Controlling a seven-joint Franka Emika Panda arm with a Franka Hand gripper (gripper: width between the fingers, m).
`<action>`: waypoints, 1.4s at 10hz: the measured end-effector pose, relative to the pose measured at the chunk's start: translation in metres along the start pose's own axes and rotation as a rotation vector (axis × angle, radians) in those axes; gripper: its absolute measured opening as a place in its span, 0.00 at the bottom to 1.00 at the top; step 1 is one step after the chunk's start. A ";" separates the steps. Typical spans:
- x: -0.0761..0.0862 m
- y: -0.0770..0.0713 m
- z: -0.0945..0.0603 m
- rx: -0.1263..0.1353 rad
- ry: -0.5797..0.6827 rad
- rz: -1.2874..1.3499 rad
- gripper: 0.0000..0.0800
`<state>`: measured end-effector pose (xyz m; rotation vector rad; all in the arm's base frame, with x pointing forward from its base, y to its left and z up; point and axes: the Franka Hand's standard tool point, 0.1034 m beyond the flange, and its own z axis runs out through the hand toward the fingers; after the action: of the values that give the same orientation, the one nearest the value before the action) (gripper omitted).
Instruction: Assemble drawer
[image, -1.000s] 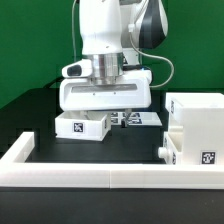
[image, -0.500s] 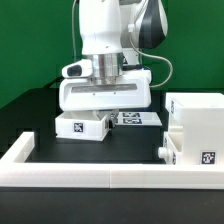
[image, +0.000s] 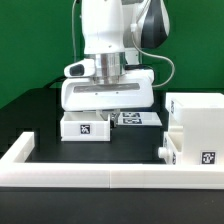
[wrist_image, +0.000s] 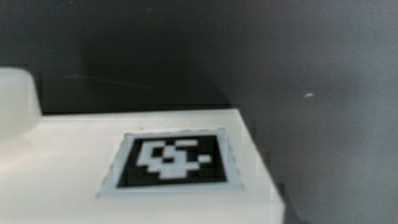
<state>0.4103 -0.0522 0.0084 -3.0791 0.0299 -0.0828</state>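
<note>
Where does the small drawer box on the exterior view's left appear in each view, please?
Exterior view: the box sits centre-left, with its tagged face towards the camera.
Wrist view: apparently the same box, seen close up; its white face takes up much of the picture.
Shared landmark: the white box itself.
</note>
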 end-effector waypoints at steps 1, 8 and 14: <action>0.002 -0.004 -0.002 0.001 -0.003 -0.013 0.05; 0.086 -0.028 -0.038 0.063 -0.084 -0.267 0.06; 0.087 -0.027 -0.038 0.061 -0.078 -0.558 0.06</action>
<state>0.4961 -0.0295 0.0528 -2.9256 -0.8147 0.0115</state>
